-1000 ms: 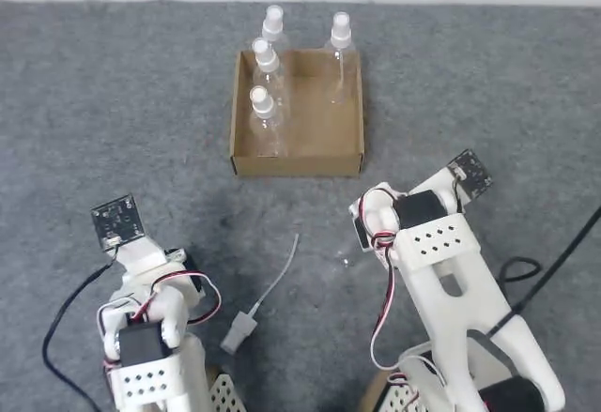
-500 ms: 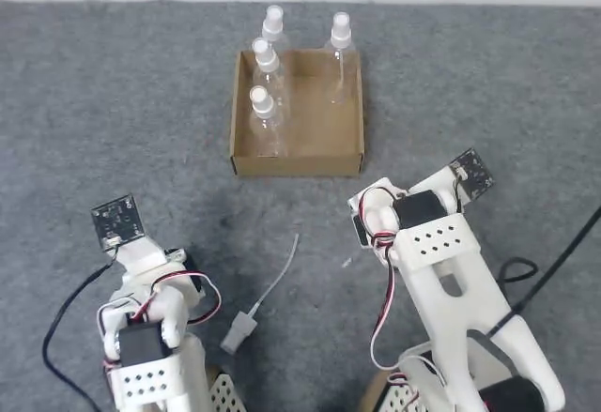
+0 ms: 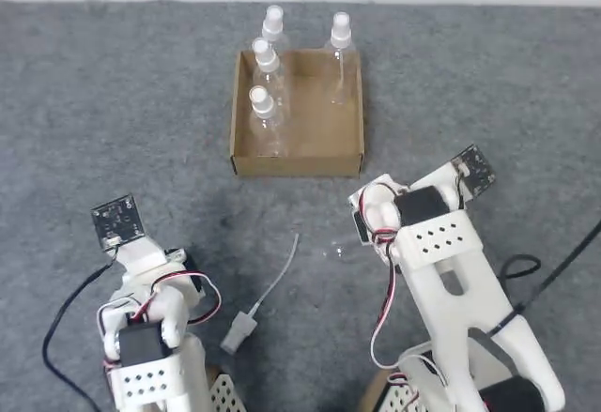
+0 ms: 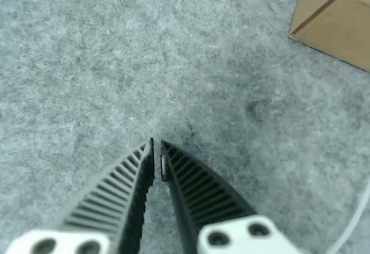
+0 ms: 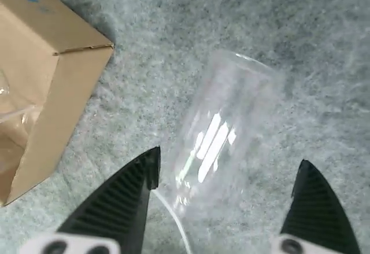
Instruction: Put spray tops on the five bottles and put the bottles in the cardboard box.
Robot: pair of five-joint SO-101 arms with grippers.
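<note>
Both arms [image 3: 470, 276] are white plastic shells with rows of small round holes, black motor blocks [image 3: 420, 207], looping red, black and white wires [image 3: 383, 243], a small black circuit board [image 3: 117, 221] at each wrist, and black ribbed fingers [image 4: 191, 190] on white screw-holed bases.

Bright, even light; faint shadows; glare streaks on bottle [image 5: 222, 132]

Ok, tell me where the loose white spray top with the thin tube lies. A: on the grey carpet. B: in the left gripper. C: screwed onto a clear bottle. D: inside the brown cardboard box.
A: the loose white spray top with its thin tube lies flat on the grey carpet, with nothing gripping it.
</note>
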